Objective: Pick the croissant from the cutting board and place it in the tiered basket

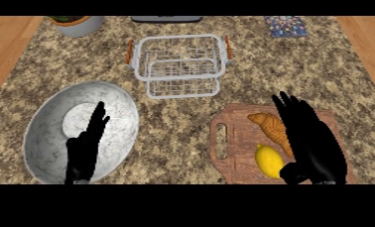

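Nearest the robot, the right hand (315, 141) lies over the right part of the cutting board (229, 144). Its fingers are straight and spread a little, holding nothing, and it seems poised to close on the pastry beside it. It hides the board's right side and the far edge of the croissant (267, 122), so it is hard to tell whether the fingers touch the croissant or only hover above it. The croissant sits on the board's upper half, with a lemon (269, 160) just below it that would crowd a sideways grasp.

At lower left the left hand (84, 146) rests open, fingers up, in front of a grey bowl (47, 112) and hides part of its inside.

Farther across the speckled tabletop (176, 122) stands the tiered basket (183, 65), well apart from the board. Its wire levels overlap from this steep angle, so the tiers are hard to separate.

At the far edge a pot (77, 24), a dark object (167, 19) and a patterned item (287, 26) are cut off.
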